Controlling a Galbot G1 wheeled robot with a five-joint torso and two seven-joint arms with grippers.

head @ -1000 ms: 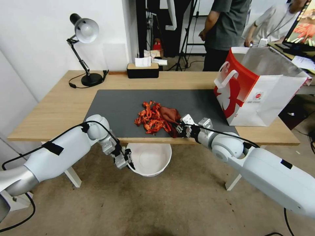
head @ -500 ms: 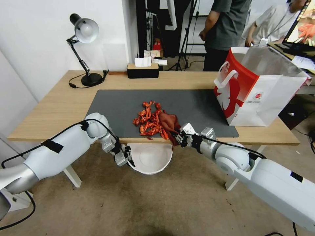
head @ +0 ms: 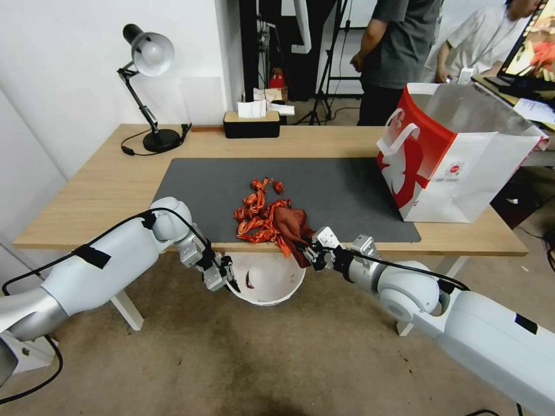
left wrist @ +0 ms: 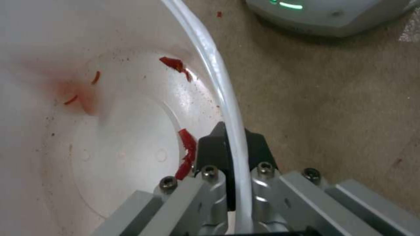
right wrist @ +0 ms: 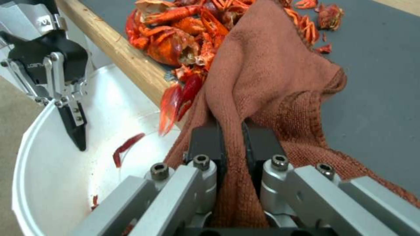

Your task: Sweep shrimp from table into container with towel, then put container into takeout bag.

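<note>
Your right gripper [right wrist: 232,137], clamped on the towel [right wrist: 271,75], sits at the table [head: 104,190] edge; the shrimp [head: 257,216] heap lies just beyond it, and below waits the container [head: 292,286] (rim pinched by your left gripper [left wrist: 227,144]).

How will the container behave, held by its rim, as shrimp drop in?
Probably flexes: the container has thin white walls, and the left gripper pinches one rim spot only. It may tip as weight lands. Likely light; just a few shrimp pieces lie inside so far.
</note>
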